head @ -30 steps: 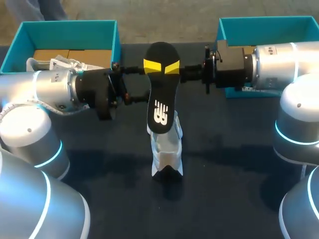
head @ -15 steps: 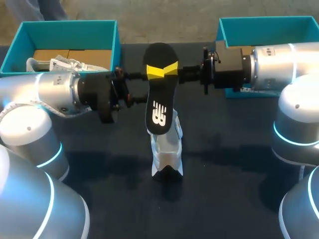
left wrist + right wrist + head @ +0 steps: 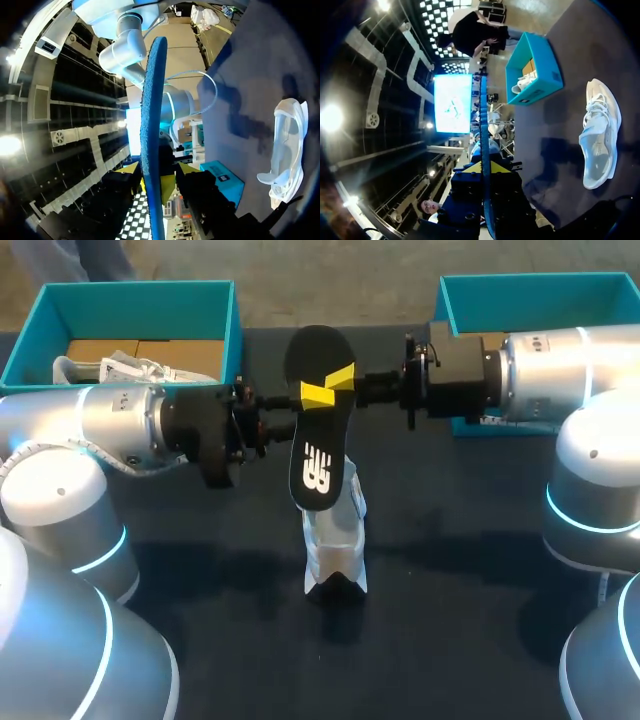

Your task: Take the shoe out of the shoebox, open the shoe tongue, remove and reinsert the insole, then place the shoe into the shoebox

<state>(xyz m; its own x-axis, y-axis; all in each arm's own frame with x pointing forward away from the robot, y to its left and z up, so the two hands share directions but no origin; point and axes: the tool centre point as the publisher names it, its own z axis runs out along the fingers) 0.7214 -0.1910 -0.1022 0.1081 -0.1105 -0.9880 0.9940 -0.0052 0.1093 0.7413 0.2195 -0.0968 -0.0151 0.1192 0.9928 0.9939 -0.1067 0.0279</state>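
Holds the insole (image 3: 318, 425) in the air above mid-table (image 3: 200, 640) with the right gripper, long axis from 12 to 6 o'clock. Pinches it at the upper third: left gripper (image 3: 300, 406) still closing from 9 o'clock, right gripper (image 3: 350, 385) from 3 o'clock, narrowed down onto the thin sheet, with yellow tips against the black face.

Leaves the shoe (image 3: 335, 540) on the table at 6 o'clock of the insole, apart from both grippers. Hides the shoe's far end behind the insole's lower end in the head view. Keeps the left box (image 3: 130, 300) at 10 o'clock, with a white bundle (image 3: 120, 368) inside on a cardboard floor and the near wall partly blocked by the left arm (image 3: 110, 420). Keeps the right box (image 3: 540, 290) at 2 o'clock, largely masked by the right arm (image 3: 545, 370).

Shows only in the head view: the insole's black face with white print, and both boxes together. Shows only in the wrist views: the insole edge-on between yellow tips on both sides, and the whole shoe uncovered beside the grippers. Takes in the left box beyond the shoe from the right wrist alone.

Looks blue and nubbly along the insole's edge, flat and matte black on its face. Looks pale, thin and partly see-through on the shoe's upper, with laces and a pale toe end. Looks teal and straight-walled on both boxes, dark and dull on the table.
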